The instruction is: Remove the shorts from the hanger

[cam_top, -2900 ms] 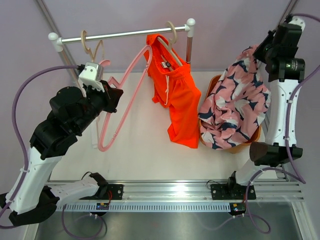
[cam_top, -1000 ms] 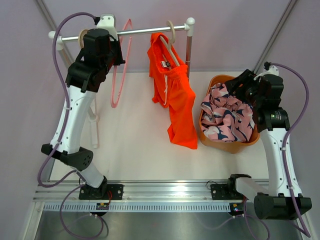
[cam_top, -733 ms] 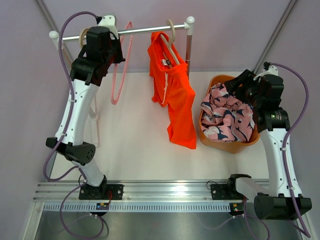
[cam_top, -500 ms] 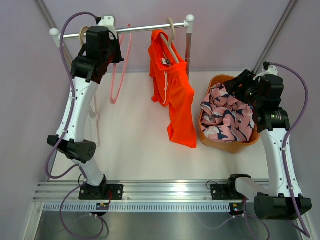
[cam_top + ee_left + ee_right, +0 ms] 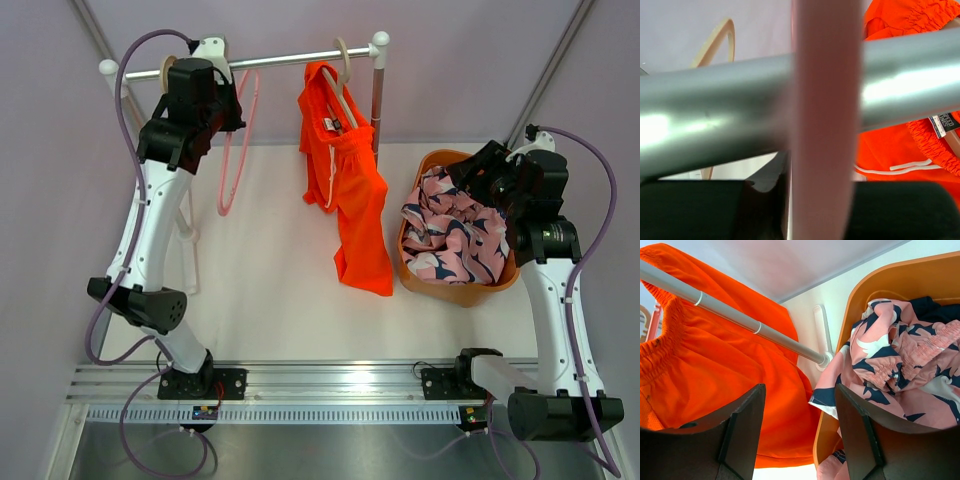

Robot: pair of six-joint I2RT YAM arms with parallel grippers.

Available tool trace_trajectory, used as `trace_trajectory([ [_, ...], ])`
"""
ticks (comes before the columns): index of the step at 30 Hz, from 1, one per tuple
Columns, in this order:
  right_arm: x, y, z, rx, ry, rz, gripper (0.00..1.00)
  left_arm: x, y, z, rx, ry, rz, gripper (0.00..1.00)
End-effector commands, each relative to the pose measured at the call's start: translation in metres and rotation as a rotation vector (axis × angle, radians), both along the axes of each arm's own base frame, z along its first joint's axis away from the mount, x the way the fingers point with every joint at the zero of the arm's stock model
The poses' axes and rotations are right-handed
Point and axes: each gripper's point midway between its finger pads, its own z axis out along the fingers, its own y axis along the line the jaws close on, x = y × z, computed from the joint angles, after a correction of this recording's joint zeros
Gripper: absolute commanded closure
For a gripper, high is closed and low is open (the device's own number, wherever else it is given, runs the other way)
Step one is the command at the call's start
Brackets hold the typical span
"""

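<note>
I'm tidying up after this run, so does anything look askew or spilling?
The orange shorts hang lopsided from their wooden hanger on the rail, bunched and trailing diagonally. The pink patterned shorts spill over the rim of the basket. Nothing looks damaged.

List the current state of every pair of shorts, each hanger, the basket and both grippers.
orange shorts: hanging on the wooden hanger, on the rail.
pink shorts: off the hanger, crumpled in the basket.
navy shorts: in the basket, mostly under the pink shorts.
pink hanger: empty, hooked over the rail.
basket: upright, holding two pairs.
left gripper: fingers either side of the pink hanger; grip unclear.
right gripper: open, empty.
</note>
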Motion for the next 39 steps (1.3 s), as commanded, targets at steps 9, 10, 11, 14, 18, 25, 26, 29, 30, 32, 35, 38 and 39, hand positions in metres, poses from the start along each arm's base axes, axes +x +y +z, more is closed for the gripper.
trace_trajectory([
  [9,-0.018,0.002,0.012,-0.042,-0.036,0.020,0.34,-0.051,0.012,0.068,-0.055,-0.181,-0.032,0.57],
  [10,-0.020,0.001,0.009,-0.047,-0.031,0.017,0.33,-0.054,0.013,0.071,-0.058,-0.188,-0.033,0.52],
  [11,-0.021,0.000,0.005,-0.053,-0.018,0.017,0.33,-0.057,0.013,0.074,-0.060,-0.194,-0.038,0.50],
  [14,-0.030,0.002,-0.013,-0.057,0.021,0.031,0.33,-0.069,0.016,0.084,-0.066,-0.218,-0.040,0.46],
  [18,-0.047,0.004,-0.030,-0.056,0.054,0.048,0.33,-0.092,0.026,0.106,-0.080,-0.279,-0.019,0.46],
  [25,-0.061,0.010,-0.074,-0.035,0.144,0.078,0.31,-0.132,0.036,0.142,-0.135,-0.397,-0.011,0.46],
  [26,-0.062,0.013,-0.085,-0.020,0.166,0.088,0.31,-0.140,0.034,0.150,-0.150,-0.419,-0.033,0.46],
  [29,-0.065,0.015,-0.105,-0.002,0.199,0.092,0.31,-0.154,0.025,0.160,-0.176,-0.446,-0.091,0.47],
  [30,-0.064,0.013,-0.109,-0.004,0.208,0.081,0.31,-0.157,0.020,0.162,-0.185,-0.450,-0.112,0.47],
  [32,-0.061,0.012,-0.120,0.001,0.228,0.073,0.30,-0.162,0.008,0.165,-0.205,-0.453,-0.163,0.47],
  [35,-0.054,0.014,-0.128,0.018,0.244,0.072,0.28,-0.166,-0.014,0.163,-0.237,-0.435,-0.244,0.47],
  [38,-0.039,0.014,-0.140,0.041,0.260,0.066,0.25,-0.168,-0.042,0.157,-0.264,-0.398,-0.335,0.46],
  [39,-0.032,0.013,-0.148,0.042,0.286,0.059,0.24,-0.168,-0.054,0.154,-0.269,-0.383,-0.363,0.46],
])
